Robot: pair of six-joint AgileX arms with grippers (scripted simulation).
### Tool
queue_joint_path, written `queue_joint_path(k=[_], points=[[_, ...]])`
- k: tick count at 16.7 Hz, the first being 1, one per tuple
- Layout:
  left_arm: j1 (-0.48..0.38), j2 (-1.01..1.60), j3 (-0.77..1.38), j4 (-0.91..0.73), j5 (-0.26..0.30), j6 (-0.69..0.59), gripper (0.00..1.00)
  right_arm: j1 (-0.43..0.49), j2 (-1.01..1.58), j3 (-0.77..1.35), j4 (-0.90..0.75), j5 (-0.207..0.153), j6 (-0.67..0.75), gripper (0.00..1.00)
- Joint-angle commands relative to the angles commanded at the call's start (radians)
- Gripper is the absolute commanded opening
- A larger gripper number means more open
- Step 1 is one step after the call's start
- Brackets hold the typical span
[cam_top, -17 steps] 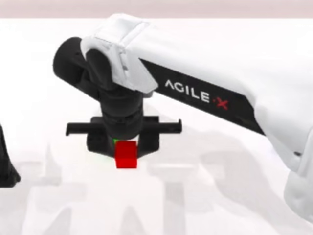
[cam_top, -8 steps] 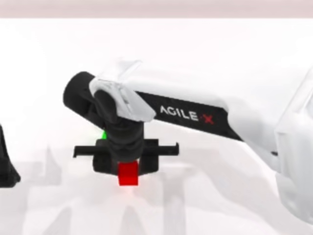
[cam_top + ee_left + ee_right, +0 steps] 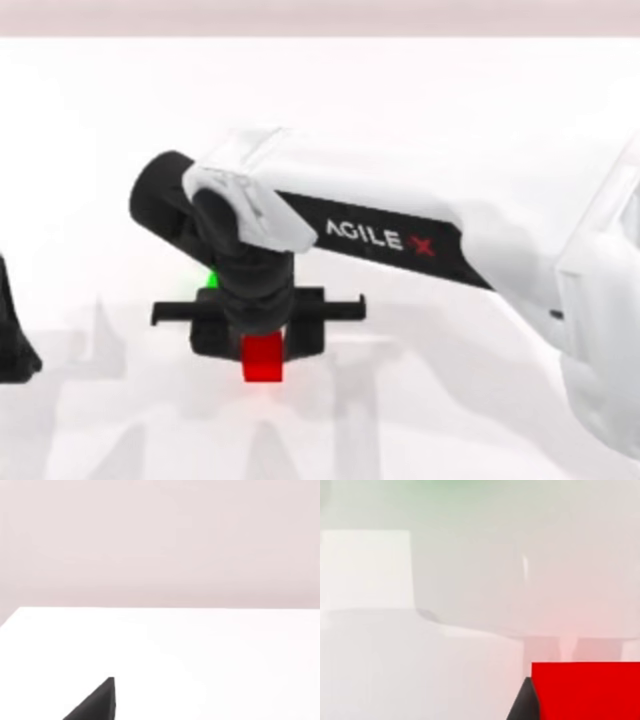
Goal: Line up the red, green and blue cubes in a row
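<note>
Low over the table (image 3: 470,420), right gripper (image 3: 262,345) pinching the red cube (image 3: 262,358); left gripper (image 3: 15,340) parked at the left edge, fingers not readable. Just behind the wrist, only a sliver of green cube (image 3: 212,280) showing; blue cube nowhere in view. Likely trouble: releasing slightly off line, or nudging the green cube when backing away

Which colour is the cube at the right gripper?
Red: the cube shows best in the top view, under the right gripper.
</note>
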Motion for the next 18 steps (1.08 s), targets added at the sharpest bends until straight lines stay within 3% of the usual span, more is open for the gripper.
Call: queue_joint_path(k=[9,18], points=[[0.000,0.000,0.000,0.000,0.000,0.000,1.00,0.000,0.000,0.000,0.000,0.000,0.000,0.98],[0.000,0.000,0.000,0.000,0.000,0.000,1.00,-0.003,0.000,0.000,0.000,0.000,0.000,1.00]])
